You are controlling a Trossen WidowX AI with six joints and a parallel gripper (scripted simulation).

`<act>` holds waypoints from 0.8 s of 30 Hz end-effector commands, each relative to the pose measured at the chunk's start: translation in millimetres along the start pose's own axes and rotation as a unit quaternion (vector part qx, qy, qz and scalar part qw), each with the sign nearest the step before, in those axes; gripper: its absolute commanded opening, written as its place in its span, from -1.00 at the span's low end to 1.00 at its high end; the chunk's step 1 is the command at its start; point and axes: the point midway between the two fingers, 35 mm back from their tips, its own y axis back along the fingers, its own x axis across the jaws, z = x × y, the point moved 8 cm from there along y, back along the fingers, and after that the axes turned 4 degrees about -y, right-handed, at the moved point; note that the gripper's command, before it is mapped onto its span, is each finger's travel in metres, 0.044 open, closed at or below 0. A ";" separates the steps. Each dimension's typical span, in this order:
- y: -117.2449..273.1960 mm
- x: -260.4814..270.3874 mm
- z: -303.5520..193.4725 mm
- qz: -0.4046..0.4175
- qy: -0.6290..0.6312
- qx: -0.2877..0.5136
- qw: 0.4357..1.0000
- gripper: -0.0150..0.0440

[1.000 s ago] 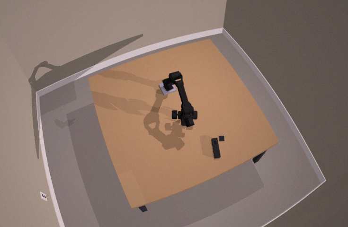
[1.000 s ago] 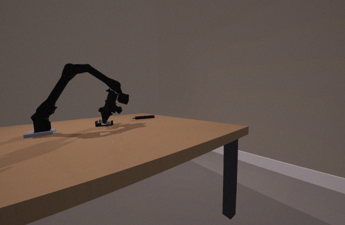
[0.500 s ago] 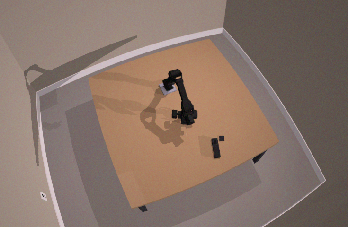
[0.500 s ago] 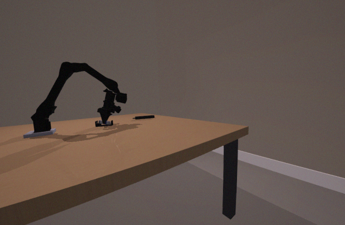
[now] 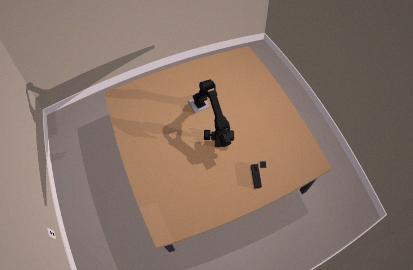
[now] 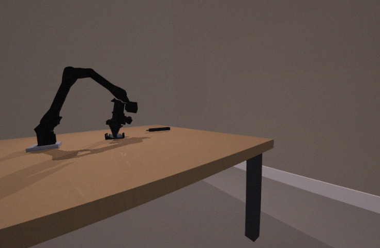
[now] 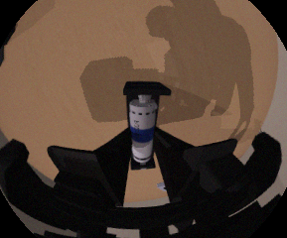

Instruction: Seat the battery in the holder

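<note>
My pincer (image 7: pixel 143 159) is clamped on the battery (image 7: pixel 143 127), gripped mid-body so both ends stay free to meet spring and lip. Battery lies along the holder (image 6: pixel 114 136), low in it, terminal nub pointing at the far dark end piece (image 7: pixel 143 89). Wrist near vertical over the table (image 6: pixel 166 157): keeps pressure light, I judge. Whether it is fully seated, I cannot tell.

A bare test room, lab-like: plain taupe walls (image 5: pixel 117 31), grey floor (image 5: pixel 85 178) with a pale baseboard (image 6: pixel 328 187), and a wall outlet (image 5: pixel 51 233). One wooden table (image 6: pixel 166 163) on dark legs stands beneath the gripper (image 6: pixel 115 132), with the arm's base plate (image 6: pixel 43 146) behind it.
</note>
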 end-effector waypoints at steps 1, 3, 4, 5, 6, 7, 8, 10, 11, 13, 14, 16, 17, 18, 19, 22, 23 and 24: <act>1.1 -0.5 0.5 0.000 -0.004 -0.021 1.000 -0.23; 0.6 -0.7 -0.4 0.000 -0.004 -0.026 1.000 -0.23; 0.3 -0.8 -0.9 0.001 -0.005 -0.028 1.000 -0.23; 0.0 -0.9 -1.4 0.001 -0.005 -0.030 1.000 -0.23; -0.3 -1.1 -1.8 0.002 -0.006 -0.033 0.999 -0.23; -0.6 -1.2 -2.2 0.003 -0.006 -0.035 0.999 -0.23; -0.8 -1.4 -2.6 0.003 -0.006 -0.037 0.999 -0.23; -1.4 -1.8 -3.0 0.005 -0.007 -0.040 0.999 -0.23; -1.6 -2.0 -3.2 0.006 -0.008 -0.042 0.999 -0.23; -1.6 -2.0 -3.2 0.006 -0.008 -0.042 0.999 -0.23; -1.6 -2.0 -3.2 0.006 -0.008 -0.042 0.999 -0.23; -1.6 -2.0 -3.2 0.006 -0.008 -0.042 0.999 -0.23; -1.6 -2.0 -3.2 0.006 -0.008 -0.042 0.999 -0.23; -1.7 -2.0 -3.3 0.006 -0.007 -0.042 0.999 -0.23; -1.8 -2.0 -3.7 0.006 -0.007 -0.041 0.999 -0.23; -2.3 -2.2 -6.0 0.006 -0.007 -0.041 0.999 -0.23; -2.4 -2.3 -6.9 0.007 -0.007 -0.040 0.999 -0.23; -2.7 -2.4 -7.8 0.007 -0.007 -0.040 0.999 -0.23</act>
